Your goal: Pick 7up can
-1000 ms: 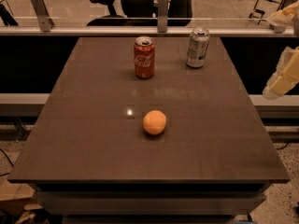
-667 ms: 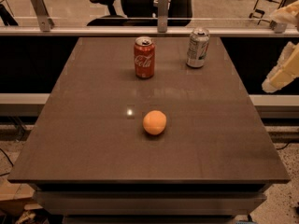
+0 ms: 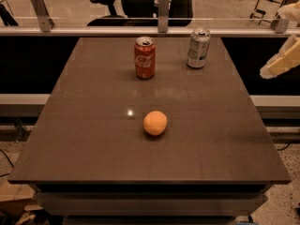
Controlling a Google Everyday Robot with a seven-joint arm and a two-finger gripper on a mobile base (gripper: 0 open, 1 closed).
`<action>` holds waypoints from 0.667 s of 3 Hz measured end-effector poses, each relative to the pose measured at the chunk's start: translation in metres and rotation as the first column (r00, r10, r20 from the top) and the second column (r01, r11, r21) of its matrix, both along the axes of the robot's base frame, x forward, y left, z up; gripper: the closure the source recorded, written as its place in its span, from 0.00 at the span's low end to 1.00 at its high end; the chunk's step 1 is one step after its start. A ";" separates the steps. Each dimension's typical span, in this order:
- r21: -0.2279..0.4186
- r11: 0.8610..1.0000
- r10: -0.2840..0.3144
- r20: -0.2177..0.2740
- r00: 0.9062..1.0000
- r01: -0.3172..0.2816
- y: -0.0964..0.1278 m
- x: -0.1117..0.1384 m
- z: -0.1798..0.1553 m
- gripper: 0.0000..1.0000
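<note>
The 7up can [image 3: 198, 48] is silver-grey with dark green marks and stands upright at the far right of the dark table [image 3: 93, 139]. A red Coca-Cola can [image 3: 145, 57] stands upright to its left, apart from it. My gripper [image 3: 280, 62] is a cream-coloured shape at the right edge of the camera view, off the table's right side. It is raised above table height, to the right of the 7up can and well apart from it. It holds nothing that I can see.
An orange [image 3: 155, 123] lies near the middle of the table. A metal rail with glass [image 3: 159, 31] runs behind the far edge, with an office chair [image 3: 140, 1] beyond it. Another cream arm part [image 3: 293, 9] shows at the top right.
The cream gripper at the right edge has moved slightly left, toward the table. The cans and the orange have not moved.
</note>
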State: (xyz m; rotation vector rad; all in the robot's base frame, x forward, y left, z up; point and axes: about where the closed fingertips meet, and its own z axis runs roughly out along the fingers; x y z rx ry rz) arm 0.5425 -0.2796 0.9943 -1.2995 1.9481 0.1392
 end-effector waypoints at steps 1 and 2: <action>0.105 0.994 -0.027 0.016 1.000 0.025 -0.009 0.022 0.000 0.00; 0.198 0.979 -0.057 0.019 0.998 0.052 -0.009 0.042 -0.004 0.00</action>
